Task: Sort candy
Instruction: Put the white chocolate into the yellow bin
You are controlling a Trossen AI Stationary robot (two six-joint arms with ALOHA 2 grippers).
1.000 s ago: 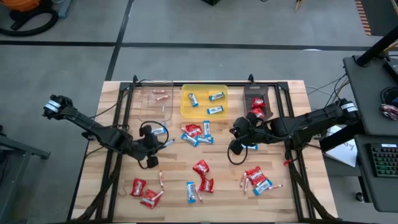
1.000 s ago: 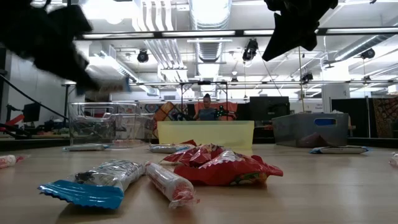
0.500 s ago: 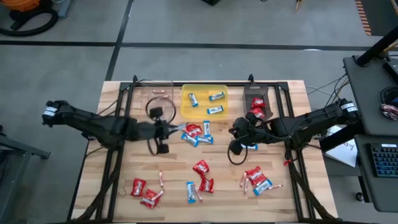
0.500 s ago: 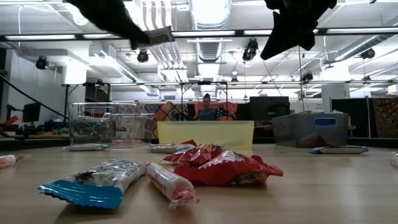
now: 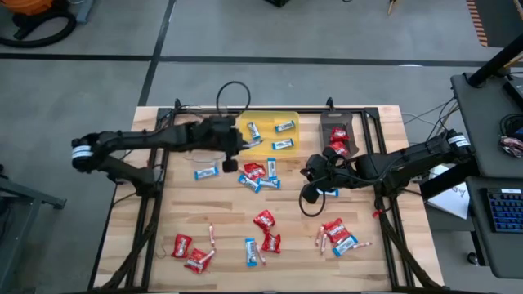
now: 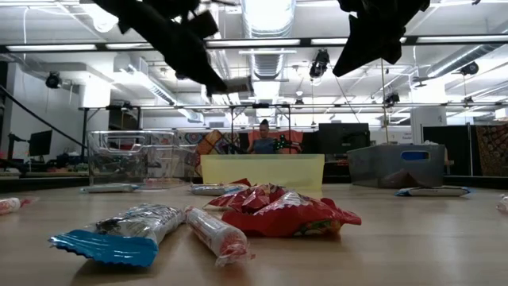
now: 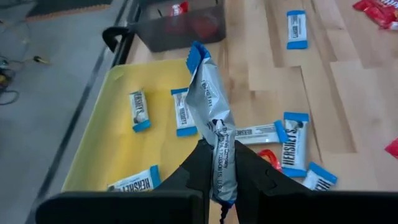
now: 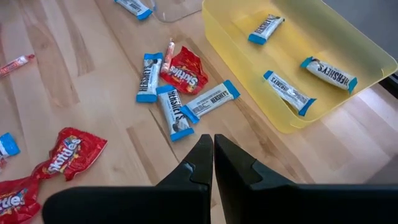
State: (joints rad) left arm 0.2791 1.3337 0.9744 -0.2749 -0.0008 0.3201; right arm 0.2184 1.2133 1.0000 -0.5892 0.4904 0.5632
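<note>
Three blue-and-white bars (image 5: 283, 126) lie in the yellow tray (image 5: 267, 150) as we look down on the worktop (image 5: 384, 253). The left gripper (image 5: 232, 155), over the worktop's left half a second ago, has swung to the tray's left edge. The right gripper (image 5: 308, 183) has not moved, beside a bar near the dark tray (image 5: 333, 119). More red packets (image 5: 265, 219), bars and pinkish sticks (image 5: 212, 236) are scattered across the boards.

From worktop level, we see the left arm (image 6: 171, 36) now high above the yellow tray, and a red packet and stick up close.

At the left wrist, we find the jaws clamped on one silver bar (image 7: 211, 112), standing upright over the tray's edge.

At the right wrist, the jaws are closed and empty, with a cluster of bars (image 8: 174, 111) just ahead of them.
</note>
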